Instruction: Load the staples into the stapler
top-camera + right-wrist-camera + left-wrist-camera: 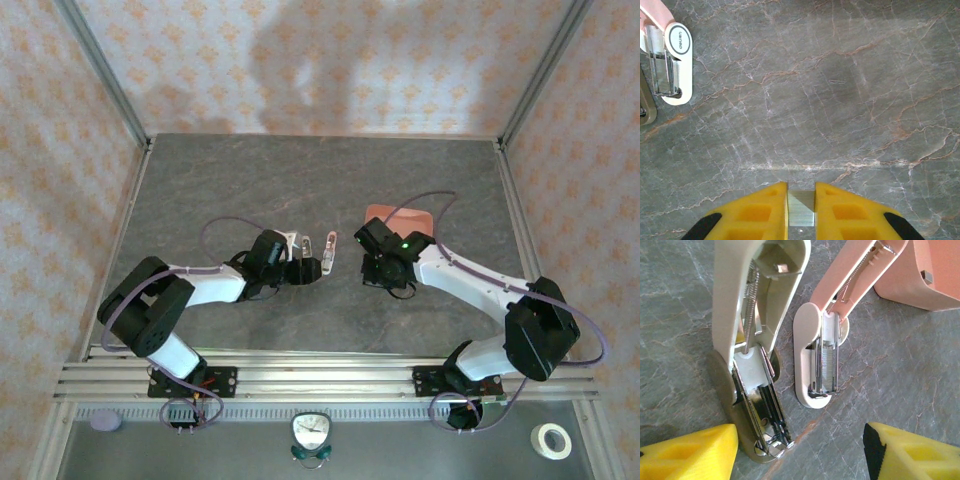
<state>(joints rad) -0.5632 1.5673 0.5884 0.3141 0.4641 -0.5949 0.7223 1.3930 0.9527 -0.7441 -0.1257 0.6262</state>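
Two staplers lie open side by side. In the left wrist view the beige stapler point(757, 390) has its lid raised and a dark channel. The pink-and-white stapler point(815, 355) beside it has a silvery row of staples point(826, 369) in its channel. My left gripper point(800, 460) stands open just in front of them, and its left finger point(690, 455) is close beside the beige stapler's nose. My right gripper point(801, 210) is shut on a short silvery strip of staples point(801, 214), above bare table to the right of the pink-and-white stapler point(677, 65).
A salmon-pink tray point(398, 217) sits behind the right gripper point(363, 264), just beyond the staplers point(318, 246). Metal rails point(320, 378) run along the near edge. A tape roll point(550, 440) and a small clock point(311, 432) lie in front of them.
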